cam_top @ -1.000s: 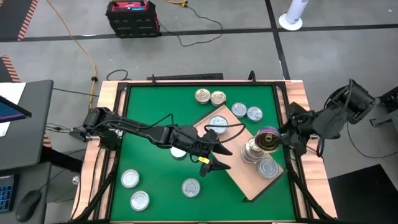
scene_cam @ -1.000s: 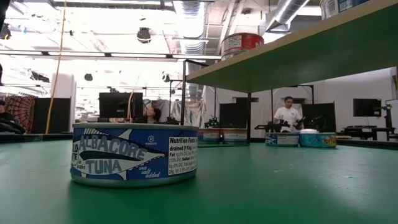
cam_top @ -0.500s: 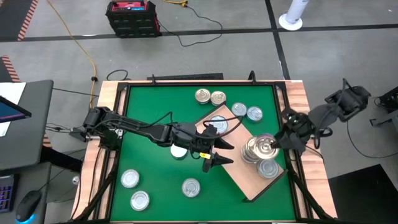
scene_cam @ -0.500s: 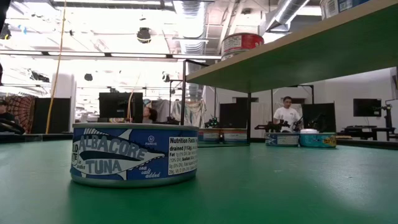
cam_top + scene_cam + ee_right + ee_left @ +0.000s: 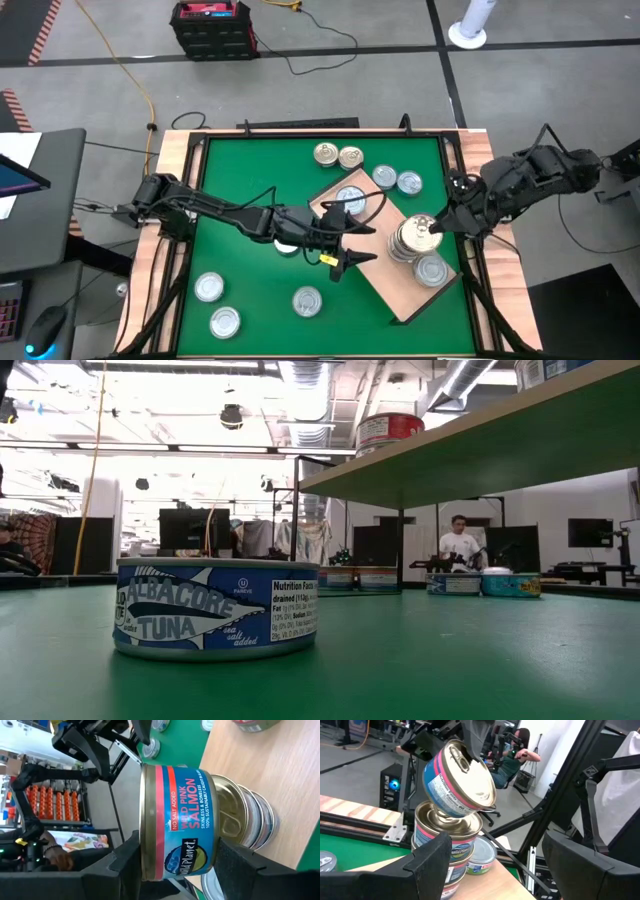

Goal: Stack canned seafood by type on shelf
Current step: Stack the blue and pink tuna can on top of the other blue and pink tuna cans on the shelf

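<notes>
- Right gripper (image 5: 175, 862) clamps a pink salmon can (image 5: 177, 822), tilted just above the salmon stack (image 5: 445, 847) on the shelf (image 5: 395, 290); level it, centre it, then release.
- Left gripper (image 5: 345, 258) hangs open and empty beside the shelf; keep it clear.

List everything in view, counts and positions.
salmon can: one, blue and pink label, tilted over the stack.
stack of cans: one, silver tops, on the shelf; number in it unclear.
single cans: two, silver lids, on the shelf, one beside the stack, one at the far corner.
loose cans: eight on the mat, two gold lids, the rest silver or pale; one partly under the left arm.
shelf: one, light wood, askew on the mat's right half.
mat: one, green.
people: at least two, beyond the table.
left gripper: open, empty, at the shelf's left edge.
right gripper: shut on the salmon can.
</notes>
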Available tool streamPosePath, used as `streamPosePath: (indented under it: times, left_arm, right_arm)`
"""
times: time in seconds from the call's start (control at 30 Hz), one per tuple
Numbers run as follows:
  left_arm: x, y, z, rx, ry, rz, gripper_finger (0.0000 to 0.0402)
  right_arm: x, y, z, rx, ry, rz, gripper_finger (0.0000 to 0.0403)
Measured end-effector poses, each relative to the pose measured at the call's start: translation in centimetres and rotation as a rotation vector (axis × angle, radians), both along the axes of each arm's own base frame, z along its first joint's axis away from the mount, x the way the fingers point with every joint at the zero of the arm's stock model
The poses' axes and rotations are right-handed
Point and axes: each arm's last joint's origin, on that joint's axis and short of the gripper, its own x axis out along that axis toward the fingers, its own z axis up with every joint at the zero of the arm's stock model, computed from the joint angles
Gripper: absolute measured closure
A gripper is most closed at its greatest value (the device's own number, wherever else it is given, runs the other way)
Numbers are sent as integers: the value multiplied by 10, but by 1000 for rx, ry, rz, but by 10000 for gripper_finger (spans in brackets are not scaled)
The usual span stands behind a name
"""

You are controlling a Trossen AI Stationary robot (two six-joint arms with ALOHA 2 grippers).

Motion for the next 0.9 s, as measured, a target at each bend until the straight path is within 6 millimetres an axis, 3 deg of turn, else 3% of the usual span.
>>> streamPosePath:
  times: [0.2, 0.5, 0.7, 0.9]
  left_arm:
    - [1, 5, 0, -7, 1, -1, 104]
    - [1, 3, 2, -16, -19, -58, 104]
    - [1, 3, 2, -16, -18, -57, 104]
    - [1, 3, 1, -6, -15, -57, 104]
  right_arm:
    - [12, -4, -4, 12, 42, 27, 177]
    - [16, -12, -7, 46, 80, 31, 175]
    - [25, -13, -17, 63, 207, 10, 154]
    - [36, -10, -20, 78, 214, 94, 142]
